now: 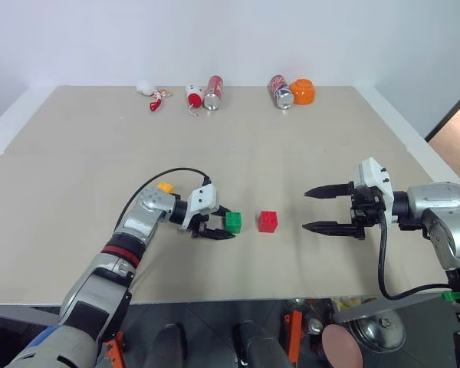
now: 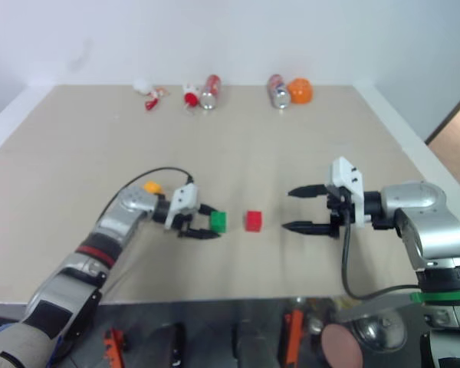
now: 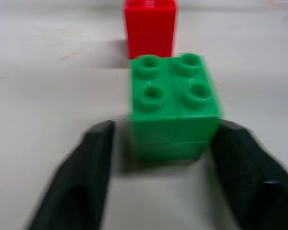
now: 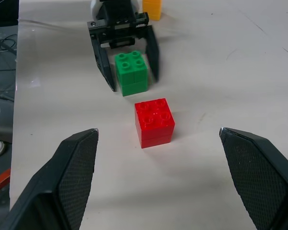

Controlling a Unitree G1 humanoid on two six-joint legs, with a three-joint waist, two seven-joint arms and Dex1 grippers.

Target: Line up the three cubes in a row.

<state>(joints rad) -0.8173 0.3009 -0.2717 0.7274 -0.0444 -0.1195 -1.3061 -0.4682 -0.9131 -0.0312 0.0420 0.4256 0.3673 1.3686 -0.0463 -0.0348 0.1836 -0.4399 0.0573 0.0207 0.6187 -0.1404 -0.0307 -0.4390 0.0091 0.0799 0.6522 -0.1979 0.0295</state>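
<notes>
The left arm is stretched forward and bent inward across the table (image 1: 77, 153), so that the left gripper (image 1: 221, 224) points toward the robot's right, tilted slightly downward. Its 2 black fingers (image 3: 81, 177) are spread on either side of the green cube (image 1: 233, 221), with a narrow gap seen only on the left side in the left wrist view; the cube is flanked, not pinched. The right arm is held out on the right side, its forearm turned inward, and the right gripper (image 1: 322, 208) points toward the robot's left, above the table surface. Its jaws stand wide apart and nothing is between them.

The green cube sits upright on the table, 4 round studs on top and a seam around its middle. The red cube (image 1: 268, 221) stands just beside it, apart, on the side toward the right gripper, likewise studded and upright. The yellow-orange cube (image 1: 165, 186) is seen behind the left wrist, partly hidden by it.
</notes>
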